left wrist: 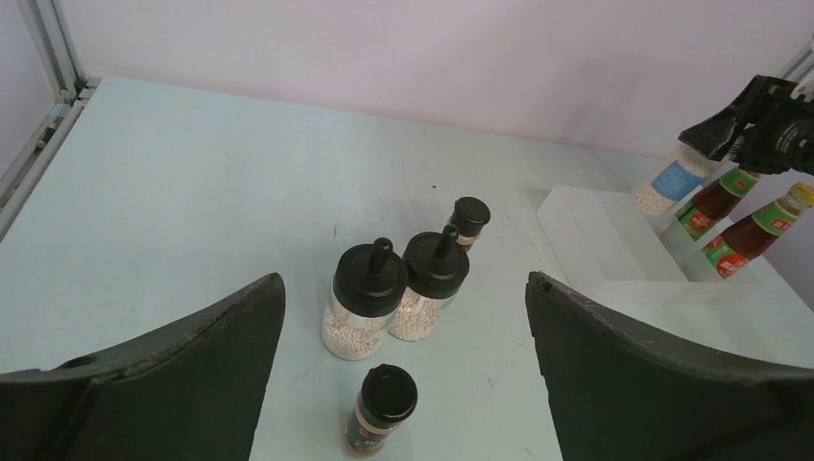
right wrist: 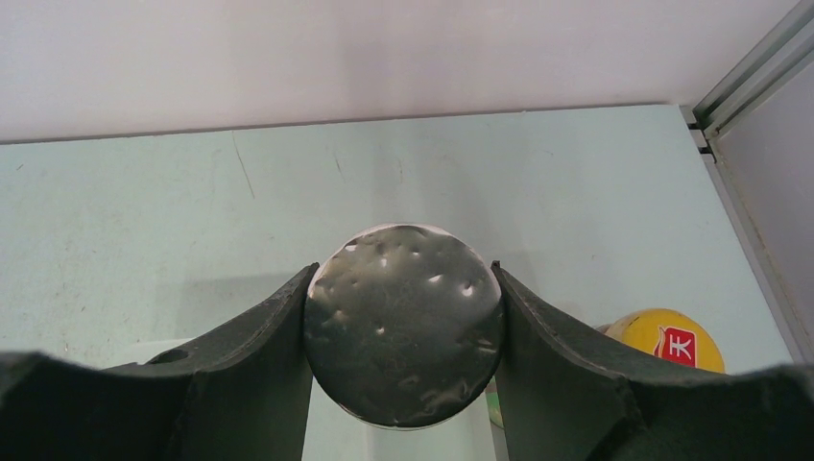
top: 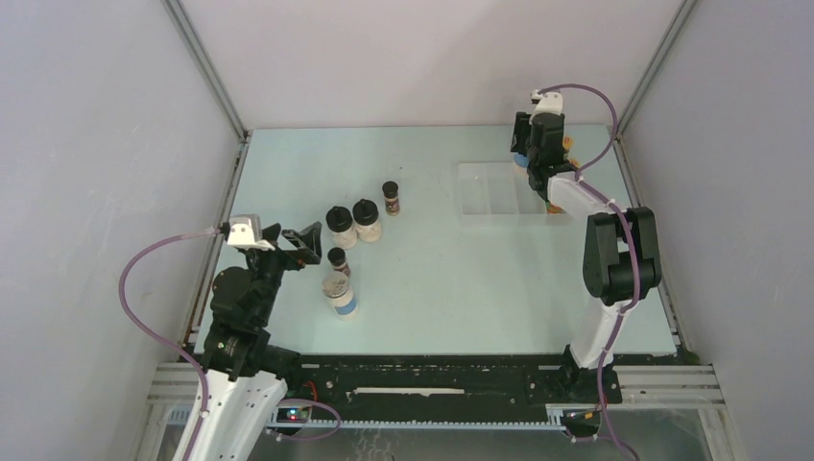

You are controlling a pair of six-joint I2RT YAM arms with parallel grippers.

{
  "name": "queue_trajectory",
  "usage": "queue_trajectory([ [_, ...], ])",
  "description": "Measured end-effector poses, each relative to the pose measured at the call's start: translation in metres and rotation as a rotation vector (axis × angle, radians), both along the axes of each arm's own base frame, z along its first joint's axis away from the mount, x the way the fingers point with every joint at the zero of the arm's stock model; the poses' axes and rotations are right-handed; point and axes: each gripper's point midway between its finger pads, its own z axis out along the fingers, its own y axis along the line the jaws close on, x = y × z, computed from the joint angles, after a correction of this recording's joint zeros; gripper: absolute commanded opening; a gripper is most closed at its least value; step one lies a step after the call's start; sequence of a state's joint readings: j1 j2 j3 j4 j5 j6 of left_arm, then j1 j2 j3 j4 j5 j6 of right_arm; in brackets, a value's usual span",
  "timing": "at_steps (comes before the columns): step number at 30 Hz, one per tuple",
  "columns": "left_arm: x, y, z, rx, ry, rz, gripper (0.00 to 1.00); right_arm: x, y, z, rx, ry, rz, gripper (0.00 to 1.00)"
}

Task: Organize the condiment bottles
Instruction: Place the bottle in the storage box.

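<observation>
My right gripper point(top: 539, 171) is shut on a grey-lidded blue-labelled jar point(left wrist: 672, 178), holding it above the right part of a clear tray point(top: 485, 192); its grey lid point(right wrist: 403, 322) fills the space between the fingers point(right wrist: 259, 355). Two red sauce bottles point(left wrist: 715, 202) point(left wrist: 758, 230) with yellow caps point(right wrist: 667, 341) stand at the tray's right end. My left gripper point(left wrist: 403, 283) is open and holds nothing, well above the table at the left. Ahead of it stand two black-lidded pale jars point(left wrist: 368, 298) point(left wrist: 432, 283) and two tiny dark jars point(left wrist: 382, 408) point(left wrist: 468, 221). A second grey-lidded jar point(top: 340, 295) stands near the left gripper point(top: 302, 245).
The tray point(left wrist: 614, 250) has dividers across it. Grey walls and metal frame posts point(right wrist: 744, 77) enclose the pale table point(top: 451, 288) on three sides.
</observation>
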State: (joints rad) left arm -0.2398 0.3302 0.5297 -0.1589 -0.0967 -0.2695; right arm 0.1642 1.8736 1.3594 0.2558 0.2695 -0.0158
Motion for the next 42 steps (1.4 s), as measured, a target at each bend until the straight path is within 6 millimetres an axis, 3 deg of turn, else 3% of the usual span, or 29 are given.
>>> queue_trajectory([
  [30,-0.002,-0.001,0.003,-0.003,-0.012,-0.006,1.00,-0.015,0.000,-0.003,-0.002,0.007,-0.007,0.00],
  [38,-0.002,-0.001,0.003,-0.003,-0.012,-0.008,1.00,-0.030,-0.002,-0.033,-0.020,0.108,-0.006,0.00],
  [42,-0.002,-0.001,0.003,-0.003,-0.012,-0.008,1.00,-0.031,-0.001,-0.034,-0.021,0.115,-0.005,0.00],
])
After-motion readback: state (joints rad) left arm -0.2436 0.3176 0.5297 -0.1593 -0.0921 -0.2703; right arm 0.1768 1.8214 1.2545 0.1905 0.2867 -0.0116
